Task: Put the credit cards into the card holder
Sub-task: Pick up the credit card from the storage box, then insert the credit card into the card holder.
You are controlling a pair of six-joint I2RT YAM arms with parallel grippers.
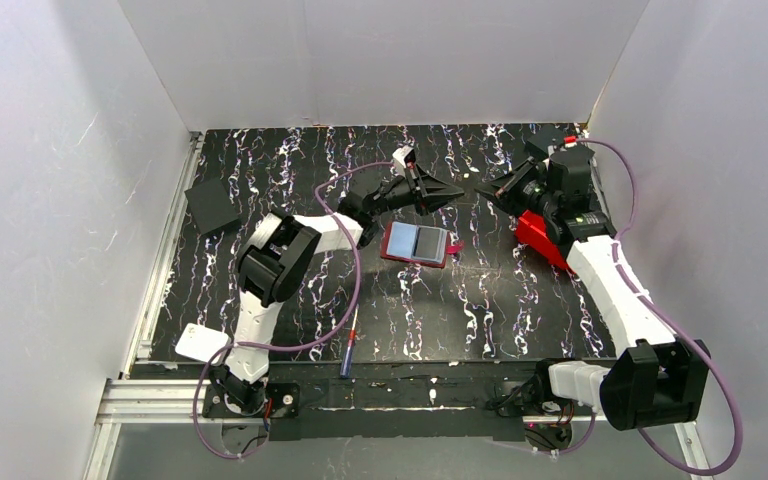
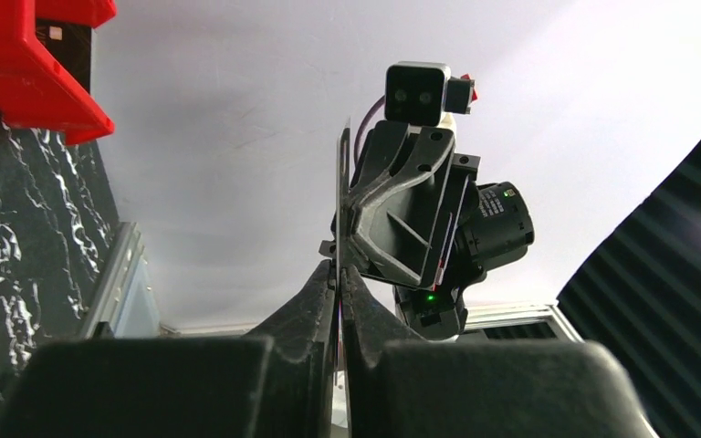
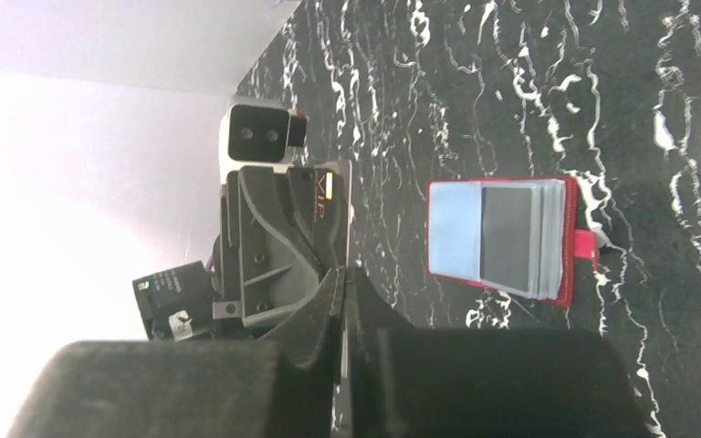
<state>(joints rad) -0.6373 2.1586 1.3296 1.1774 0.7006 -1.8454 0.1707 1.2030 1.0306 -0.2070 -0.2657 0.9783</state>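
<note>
The credit card (image 2: 340, 196) being handled is clear of the table (image 1: 480, 310). It is held edge-on in the air between the two arms, just behind the card holder (image 1: 418, 243). The left gripper (image 1: 452, 193) has its jaws pressed together on one end of the card. The right gripper (image 1: 488, 190) faces it and appears to pinch the opposite end, jaws likewise pressed together with only the thin card between them.

The card holder lies open and flat near the middle of the table, pockets up. A dark grey rectangle (image 3: 507, 239) sits on its pocket side; whether this is a card already seated cannot be told.

Status, as a judgement: one card is gripped by both arms and insertion is not yet done. Remaining: one gripper releases, and the other aligns the card edge with a pocket and slides it in. The red bin (image 1: 540, 238) stands beside the right arm, uninvolved
</note>
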